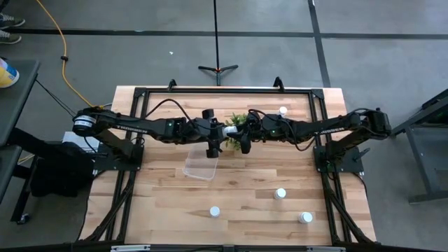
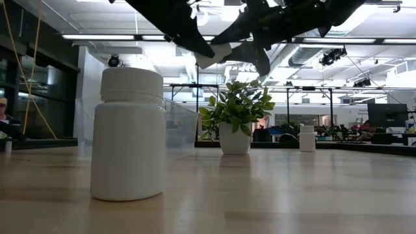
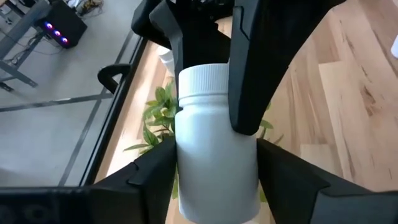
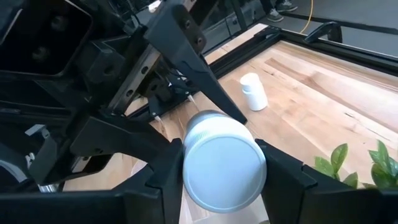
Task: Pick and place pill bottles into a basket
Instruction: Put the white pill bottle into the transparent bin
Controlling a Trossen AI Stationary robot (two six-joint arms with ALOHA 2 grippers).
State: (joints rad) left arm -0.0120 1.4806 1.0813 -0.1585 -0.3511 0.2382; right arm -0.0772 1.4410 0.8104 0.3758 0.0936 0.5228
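One white pill bottle [image 1: 229, 131] is held in the air between both grippers at the table's middle, above the far end of the clear bin [image 1: 201, 164] and beside the small plant [image 1: 238, 122]. My left gripper [image 3: 216, 149] comes at it from the table's left and my right gripper [image 4: 221, 155] from the right; the right is shut on it, the left still closing. In the low view the bottle [image 2: 211, 55] shows tilted, high above the table. Several other bottles stand upright on the wood: one far right [image 1: 283, 110], three near the front [image 1: 215, 211] [image 1: 281, 193] [image 1: 306, 218]. My left gripper is closing on the bottle's body [image 3: 214, 180] between its two fingers, one on each side, coming level from the table's left. The bottle is lifted clear, its cap [image 3: 205, 78] pointing away from this gripper. My right gripper has its two fingers on either side of the bottle's cap end [image 4: 214, 124], coming from the table's right. The cap's flat top [image 4: 224, 168] faces its wrist camera. Its fingers [image 3: 249, 74] lie along the bottle over the cap, in another plane than the left fingers.
The bin lies left of centre. In the low view the nearest bottle [image 2: 128, 133] stands large at the front, with the bin [image 2: 179, 127], the potted plant [image 2: 235, 117] and another bottle [image 2: 307, 138] behind it. Black frame rails run along the table's edges.
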